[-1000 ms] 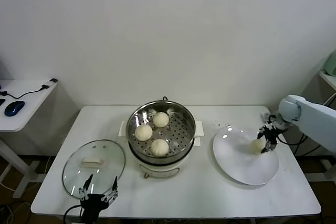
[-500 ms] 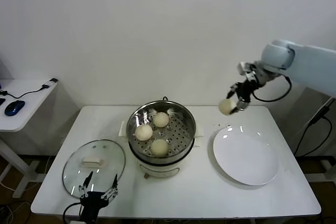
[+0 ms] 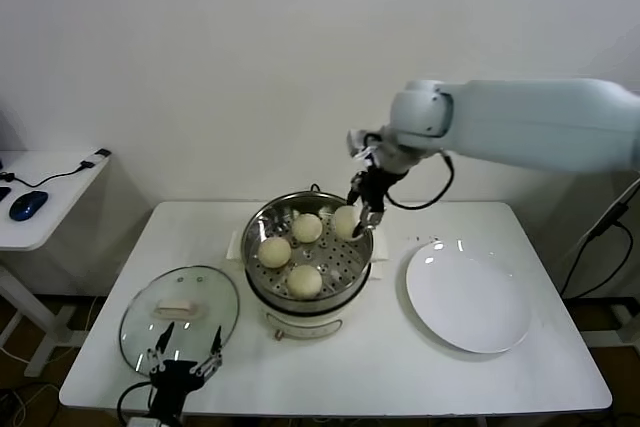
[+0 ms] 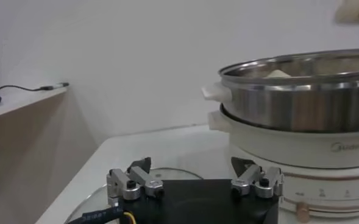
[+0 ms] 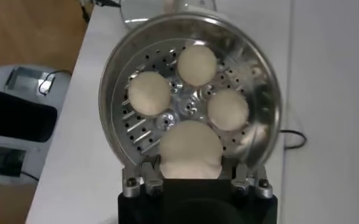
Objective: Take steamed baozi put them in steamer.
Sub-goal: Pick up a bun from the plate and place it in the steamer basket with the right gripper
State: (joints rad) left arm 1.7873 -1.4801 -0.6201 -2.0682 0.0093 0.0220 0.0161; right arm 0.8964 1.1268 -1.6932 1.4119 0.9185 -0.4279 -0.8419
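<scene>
My left gripper [image 3: 185, 367] idles open at the table's front edge. Three buns [image 3: 304, 280] sit in the steamer [image 3: 308, 247]; my right gripper [image 3: 366, 209] clamps the fourth bun [image 3: 346, 221] above its two o'clock side (last one). Next: lower, release.

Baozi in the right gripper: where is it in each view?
Head view: the held pale cream baozi sits in the right gripper, above the round shiny steel steamer, right side.
Left wrist view: cream blob at the top-right corner, probably it.
Right wrist view: held baozi nearest the camera.
Shared landmark: the steamer.
</scene>
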